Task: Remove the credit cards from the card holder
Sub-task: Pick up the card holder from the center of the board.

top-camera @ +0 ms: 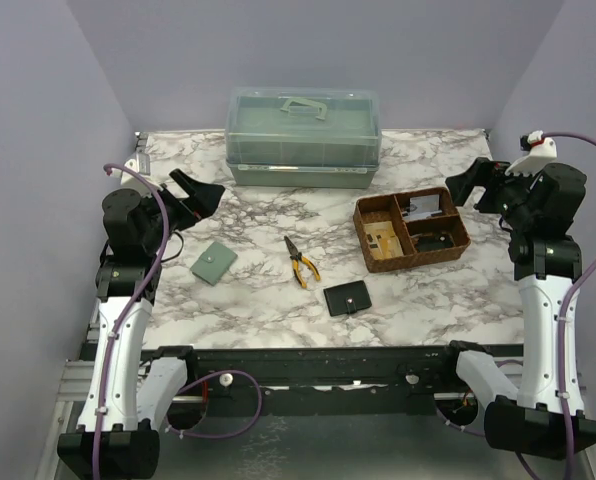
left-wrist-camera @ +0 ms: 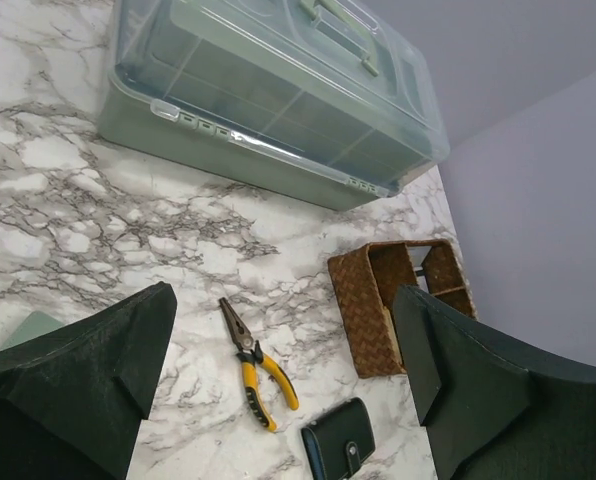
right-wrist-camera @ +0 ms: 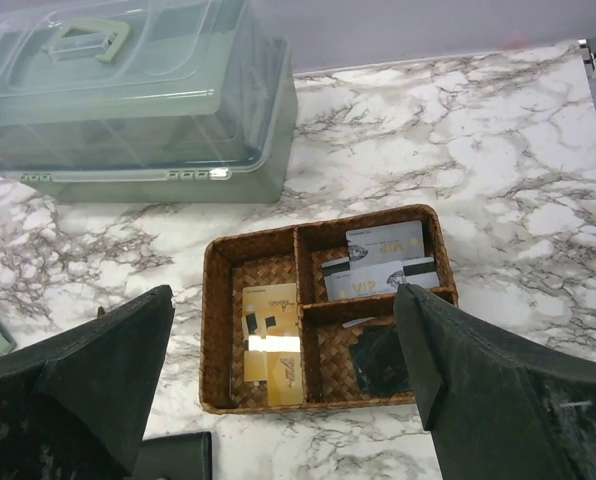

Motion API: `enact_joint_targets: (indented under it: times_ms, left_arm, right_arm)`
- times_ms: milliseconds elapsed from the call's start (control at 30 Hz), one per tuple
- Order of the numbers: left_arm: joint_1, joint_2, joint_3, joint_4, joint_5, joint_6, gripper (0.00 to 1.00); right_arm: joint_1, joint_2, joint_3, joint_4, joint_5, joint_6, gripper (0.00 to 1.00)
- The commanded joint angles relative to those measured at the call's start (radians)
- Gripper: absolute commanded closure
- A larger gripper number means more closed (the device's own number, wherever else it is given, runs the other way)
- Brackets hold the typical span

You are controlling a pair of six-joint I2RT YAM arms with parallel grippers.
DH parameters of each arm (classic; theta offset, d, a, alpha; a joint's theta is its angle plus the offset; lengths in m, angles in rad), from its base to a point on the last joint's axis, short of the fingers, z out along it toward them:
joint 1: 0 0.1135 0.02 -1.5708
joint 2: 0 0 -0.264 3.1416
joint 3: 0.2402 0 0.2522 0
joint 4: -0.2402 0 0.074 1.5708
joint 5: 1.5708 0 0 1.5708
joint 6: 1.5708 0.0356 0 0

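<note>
Top external view: the black card holder (top-camera: 347,298) is seen lying closed and flat on the marble-patterned surface (top-camera: 258,310), just below the middle of the frame, snap button facing up. Yellow-handled pliers (top-camera: 301,262) are placed just up and left of it, and a sage-green snap wallet (top-camera: 213,263) is found further left. A woven tray (top-camera: 362,232) with compartments is set to the upper right of the holder, and a green storage box (top-camera: 303,137) with a clear lid is stood at top centre. In the right wrist view two grey credit cards (right-wrist-camera: 383,262) are shown overlapping in the tray's upper right compartment, with a tan card (right-wrist-camera: 271,345) in its left compartment. The left tool (top-camera: 196,192) is held at the left of the frame and the right tool (top-camera: 468,188) at the right. Each is spread wide with nothing gripped, and neither is touching the holder.
</note>
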Motion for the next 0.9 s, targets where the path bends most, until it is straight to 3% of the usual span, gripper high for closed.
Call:
enact_joint_targets:
  times_ms: [0,333,467,567,700,867]
  left_arm:
    - [0.001,-0.021,0.003,-0.023,0.072,-0.018,0.01]
    - [0.0,-0.029,-0.094,-0.02,0.246,-0.062,0.01]
    - [-0.047,0.004,-0.12,-0.024,0.274,-0.078,0.01]
    - [-0.175,0.035,-0.119,-0.07,0.155,-0.041,0.01]
    - [-0.391,0.098,-0.082,-0.178,-0.061,0.018,0.05]
    - [-0.539,0.171,-0.104,-0.206,-0.168,0.055,0.12]
  right_arm:
    - [0.002,0.005,0.01,0.024,-0.003,0.019,0.0]
    - [0.002,0.001,-0.035,0.057,-0.198,0.002,0.0]
    - [0.003,-0.003,-0.11,0.074,-0.442,-0.141,0.0]
    - [0.002,0.014,-0.18,0.055,-0.682,-0.302,0.0]
    - [0.002,0.047,-0.237,0.03,-0.832,-0.413,0.0]
    - [0.002,0.115,-0.294,-0.043,-1.023,-0.601,0.0]
